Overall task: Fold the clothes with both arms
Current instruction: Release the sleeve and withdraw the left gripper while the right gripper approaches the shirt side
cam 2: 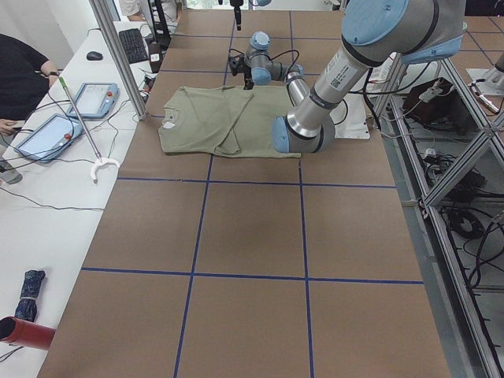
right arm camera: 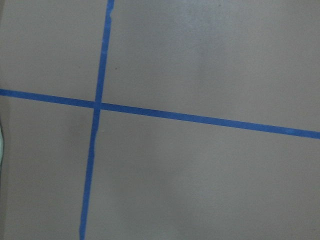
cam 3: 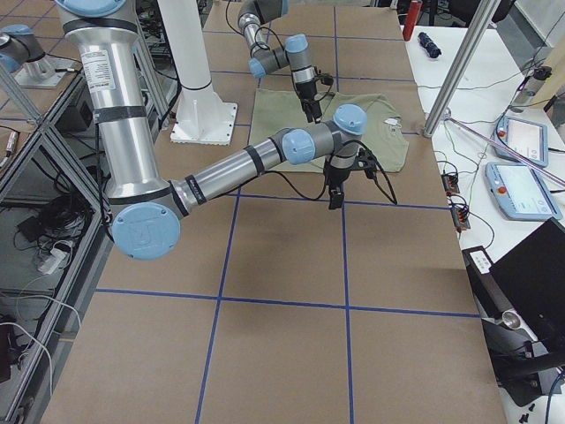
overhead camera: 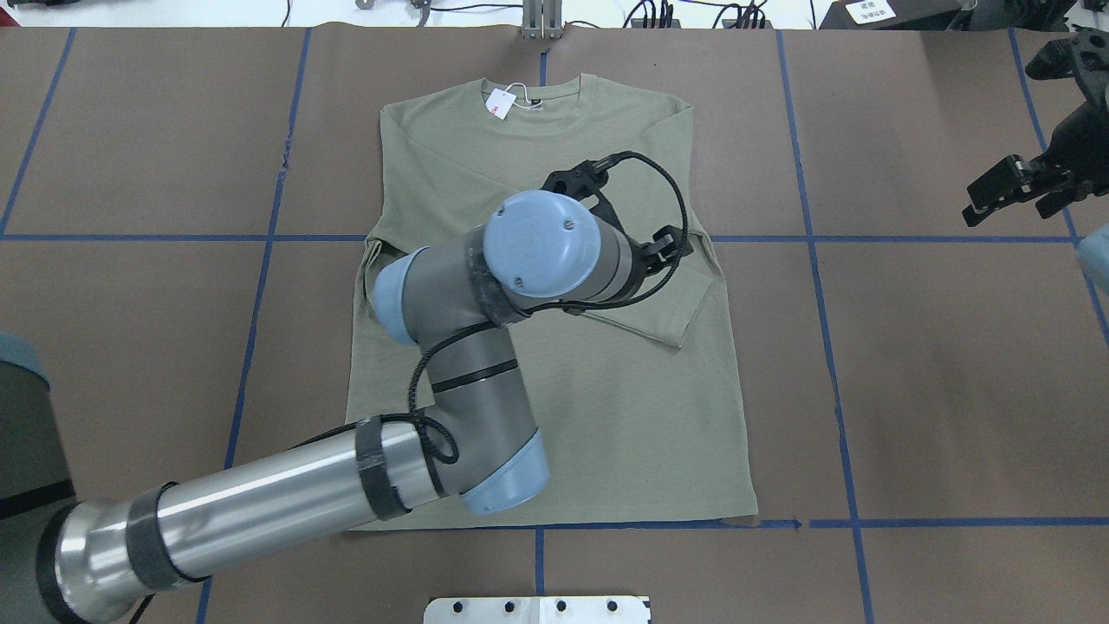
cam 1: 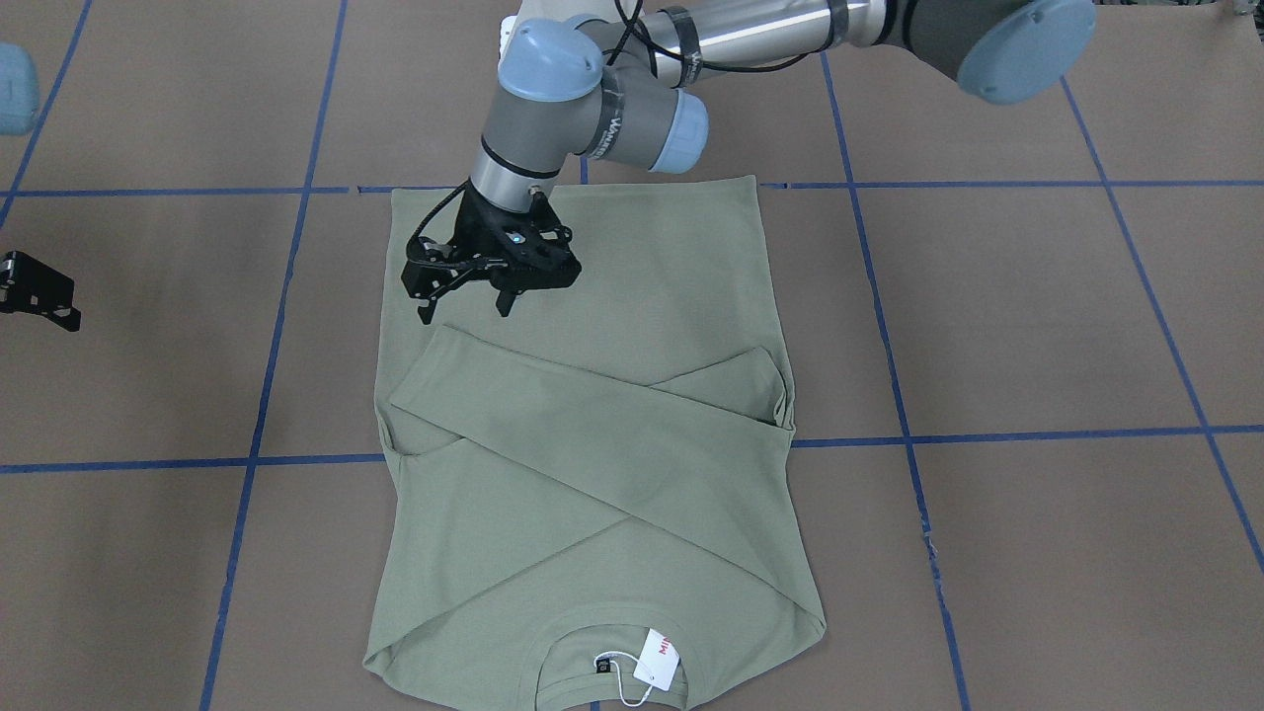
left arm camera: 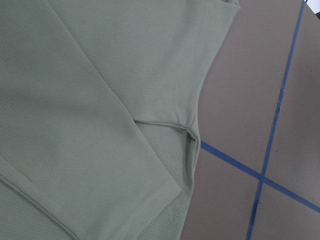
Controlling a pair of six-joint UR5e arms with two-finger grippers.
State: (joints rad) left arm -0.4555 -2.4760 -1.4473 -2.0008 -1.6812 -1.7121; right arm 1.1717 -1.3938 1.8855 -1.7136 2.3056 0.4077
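Note:
The sage-green shirt (cam 1: pixel 592 474) lies flat on the brown table with its collar and white hang tag (cam 1: pixel 660 660) on the side away from the robot. Both sleeves are folded in and cross over the chest. My left gripper (cam 1: pixel 464 308) hangs open and empty just above the shirt's body, beside the cuff end of the upper sleeve. In the overhead view the left arm (overhead camera: pixel 485 373) covers most of that gripper. The left wrist view shows a sleeve cuff (left arm camera: pixel 150 200) and the shirt's side edge. My right gripper (overhead camera: pixel 1009 204) hovers open over bare table, well off the shirt.
Blue tape lines (overhead camera: pixel 814 238) divide the brown table (overhead camera: pixel 936 390) into squares. The white base plate (overhead camera: pixel 537 609) is at the near edge. A side desk with tablets (cam 2: pixel 47 134), a metal post (cam 2: pixel 118 55) and a person's sleeve (cam 2: pixel 20 75) lie beyond the collar end.

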